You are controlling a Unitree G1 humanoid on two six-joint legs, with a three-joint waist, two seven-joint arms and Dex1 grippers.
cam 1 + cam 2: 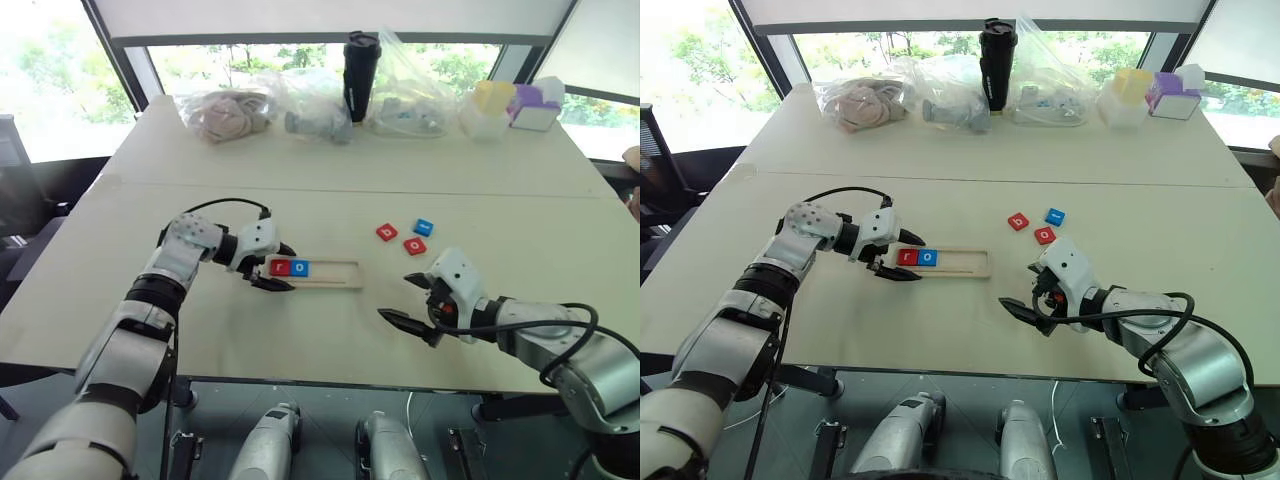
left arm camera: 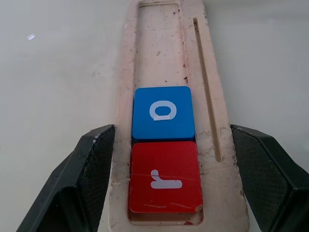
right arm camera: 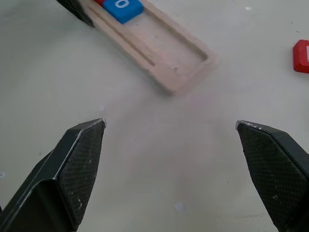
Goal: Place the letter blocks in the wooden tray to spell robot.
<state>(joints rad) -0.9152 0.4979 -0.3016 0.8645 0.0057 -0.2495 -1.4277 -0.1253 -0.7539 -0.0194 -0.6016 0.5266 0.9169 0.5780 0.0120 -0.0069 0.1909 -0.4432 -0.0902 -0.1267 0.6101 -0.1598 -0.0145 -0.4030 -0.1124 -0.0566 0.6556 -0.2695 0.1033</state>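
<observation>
Wooden tray [image 1: 335, 272] lies flat mid-worktop [image 1: 300, 340], its long axis running 9 to 3 o'clock in the head view. Two letter blocks sit in it at the 9 o'clock end: the red r [image 2: 164, 176] in the end slot and the blue o [image 2: 163, 112] touching it on the 3 o'clock side. The rest of the tray is bare.

Left gripper [image 1: 288, 268] is at the tray's 9 o'clock end. Its fingers [image 2: 91, 169] straddle the end, one against each long side, clamped on the tray at the r block.

Three loose blocks are on the worktop at about 2 o'clock from the tray, near each other but not touching: a red one [image 1: 386, 232], a blue one [image 1: 423, 227] and another red one [image 1: 415, 246]. Their letters are too small to read.

Right gripper [image 1: 396, 296] is at 4 o'clock from the tray, just above the worktop. Its fingers [image 3: 77, 159] are wide apart and hold nothing.

At the far edge, 12 o'clock, stand a black tumbler [image 1: 360, 60] and plastic bags [image 1: 230, 110].
</observation>
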